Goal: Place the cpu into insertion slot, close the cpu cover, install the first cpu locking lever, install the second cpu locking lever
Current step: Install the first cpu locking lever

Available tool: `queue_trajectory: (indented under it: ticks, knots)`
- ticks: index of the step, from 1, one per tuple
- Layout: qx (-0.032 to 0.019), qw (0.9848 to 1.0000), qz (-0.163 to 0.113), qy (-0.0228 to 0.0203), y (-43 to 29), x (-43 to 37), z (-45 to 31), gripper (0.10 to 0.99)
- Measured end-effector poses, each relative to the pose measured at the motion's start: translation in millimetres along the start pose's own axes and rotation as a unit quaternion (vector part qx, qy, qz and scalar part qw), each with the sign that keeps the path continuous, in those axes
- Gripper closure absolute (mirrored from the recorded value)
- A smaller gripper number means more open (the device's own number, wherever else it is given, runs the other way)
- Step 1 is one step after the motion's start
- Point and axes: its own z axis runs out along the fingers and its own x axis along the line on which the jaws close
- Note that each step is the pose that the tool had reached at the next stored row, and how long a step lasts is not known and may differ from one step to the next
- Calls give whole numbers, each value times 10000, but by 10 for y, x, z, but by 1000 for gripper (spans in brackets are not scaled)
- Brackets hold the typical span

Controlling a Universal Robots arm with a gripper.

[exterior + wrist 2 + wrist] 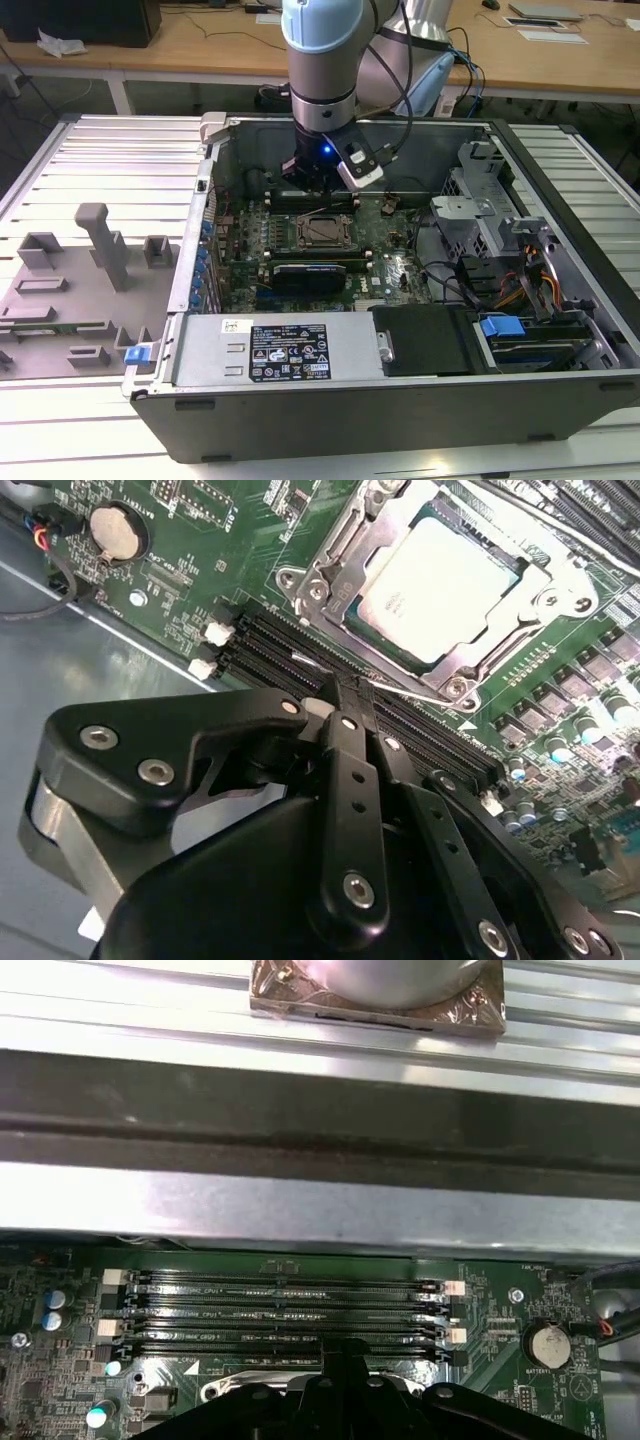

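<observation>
Black linkage bars of the gripper [345, 715] fill the lower half of the second wrist view, and its fingers [350, 740] come together into one narrow tip with no gap showing between them and nothing visibly held. That tip sits over the dark memory slots [400, 725], at the edge of the socket, where a thin wire lever [405, 685] runs along the frame; whether the tip actually touches the lever I cannot tell.

Upper right in the same view lies the cpu [440, 580], its pale grey top flat and level inside the socket. The cpu cover [340, 550] is already folded down around it as a metal frame rimming the chip, so seating and closing look done, and the pose suggests work on a locking lever.

In the exterior view the arm [325, 50] drops almost straight down from the upper centre of the frame into the open computer case [300, 400], its wrist just above the motherboard [395, 275] and behind the socket. A vertical reach fits here, since the case walls leave little room from the sides. At the left of that frame a grey fixture tray [70, 290] rests on the counter [60, 420].
</observation>
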Motion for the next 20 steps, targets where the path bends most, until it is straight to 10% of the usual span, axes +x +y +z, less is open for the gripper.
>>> queue_trajectory:
  ticks: [20]
  knots:
    - [115, 9963, 830, -173, 19, 11, 85, 980]
